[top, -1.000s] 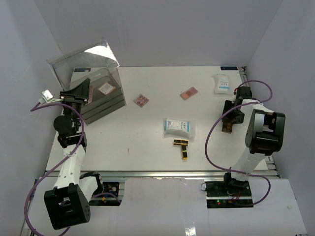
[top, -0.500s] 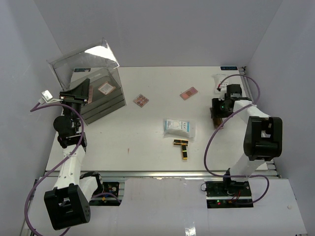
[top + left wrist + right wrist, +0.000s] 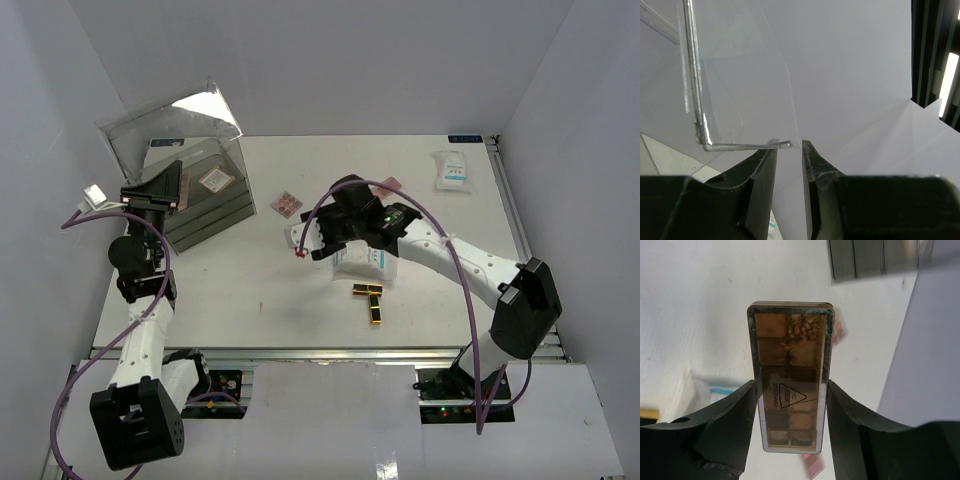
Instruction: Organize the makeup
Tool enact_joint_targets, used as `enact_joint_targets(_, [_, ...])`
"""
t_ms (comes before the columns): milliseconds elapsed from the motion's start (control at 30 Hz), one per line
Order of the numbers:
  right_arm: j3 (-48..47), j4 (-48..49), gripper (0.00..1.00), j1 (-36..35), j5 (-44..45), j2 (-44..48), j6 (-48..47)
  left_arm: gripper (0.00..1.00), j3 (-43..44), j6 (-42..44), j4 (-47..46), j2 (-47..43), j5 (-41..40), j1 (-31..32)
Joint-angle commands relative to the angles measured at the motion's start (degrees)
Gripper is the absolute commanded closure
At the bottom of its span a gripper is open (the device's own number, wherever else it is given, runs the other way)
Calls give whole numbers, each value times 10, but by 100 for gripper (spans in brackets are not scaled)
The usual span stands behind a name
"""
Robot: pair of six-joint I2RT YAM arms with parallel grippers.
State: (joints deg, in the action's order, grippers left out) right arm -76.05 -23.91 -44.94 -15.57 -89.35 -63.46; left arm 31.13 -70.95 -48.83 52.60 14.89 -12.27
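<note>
My right gripper (image 3: 308, 243) (image 3: 791, 386) is shut on a long brown eyeshadow palette (image 3: 790, 350) and hangs over the middle of the table. A square pink palette (image 3: 287, 204) lies just beyond it. Another pink palette (image 3: 392, 181) peeks out behind the arm. One white-blue sachet (image 3: 365, 265) lies partly under the arm, and the other sachet (image 3: 452, 170) lies at the far right. Two black-and-gold lipstick tubes (image 3: 372, 298) lie near the front. My left gripper (image 3: 162, 188) (image 3: 789, 150) points up at the box lid, its jaws narrowly apart.
A big clear plastic box (image 3: 205, 205) stands at the far left with its lid (image 3: 170, 122) raised, and a pink palette (image 3: 215, 179) lies inside. The lid's corner (image 3: 782, 145) shows by my left fingertips. White walls close in on three sides.
My right arm has swung from the far right of the table to the middle, carrying the long palette. The left arm has not moved.
</note>
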Motion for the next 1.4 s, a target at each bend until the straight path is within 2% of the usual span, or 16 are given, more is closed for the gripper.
enact_joint_targets(0, [-35, 63, 92, -72, 70, -43, -220, 63, 2, 7, -15, -23, -7, -2])
enact_joint_targets(100, [-55, 167, 92, -103, 98, -87, -271, 63, 4, 10, -11, -24, -8, -3])
enact_joint_targets(200, [-88, 241, 92, -124, 99, -136, -290, 63, 7, 11, -6, -23, -6, -3])
enact_joint_targets(300, [-114, 365, 92, -139, 95, -174, -298, 63, 9, 15, -3, -23, -4, -2])
enact_joint_targets(433, [-145, 482, 92, -149, 75, -227, -278, 63, 12, 18, -3, -21, -1, -3])
enact_joint_targets(633, [-212, 572, 92, -151, 60, -299, -214, 63, 11, 19, -7, -21, 1, -2])
enact_joint_targets(800, [-283, 685, 92, -150, 65, -377, -160, 63, 8, 26, -6, -24, 6, -2])
enact_joint_targets(1000, [-365, 704, 90, -137, 53, -446, -128, 63, 5, 38, -6, -24, 8, -2])
enact_joint_targets(1133, [-404, 716, 86, -122, 32, -475, -66, 63, 4, 42, -9, -21, 9, -2])
enact_joint_targets(1367, [-502, 704, 85, -107, 46, -546, 3, 63, 4, 48, -7, -21, 12, -2])
